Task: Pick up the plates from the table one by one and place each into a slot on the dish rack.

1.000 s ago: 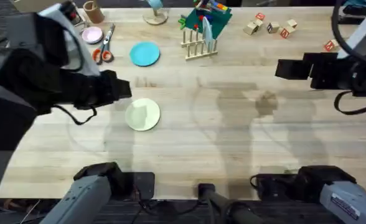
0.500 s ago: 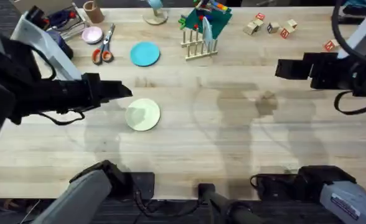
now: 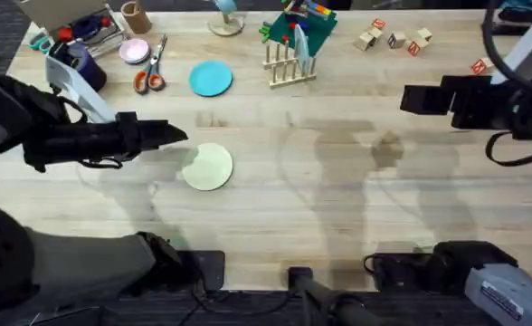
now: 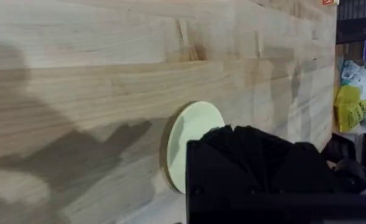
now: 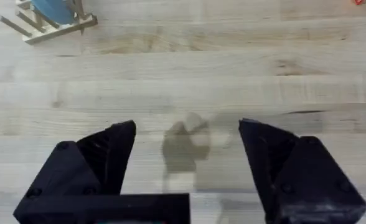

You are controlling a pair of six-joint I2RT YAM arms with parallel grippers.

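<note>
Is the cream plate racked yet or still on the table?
On the table: the cream plate lies flat on the wood, apart from the rack.

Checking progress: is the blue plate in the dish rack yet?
No, in the overhead view the blue plate lies flat on the table, left of the dish rack.

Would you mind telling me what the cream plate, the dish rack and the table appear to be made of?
The cream plate looks like matte plastic or painted wood: flat, thin-edged, evenly coloured, without glare; which one is unclear. The dish rack appears to be pale unfinished wood, with upright dowels on a flat base. The table looks like light wood planks, with visible grain, seams and knots and a low sheen.
</note>
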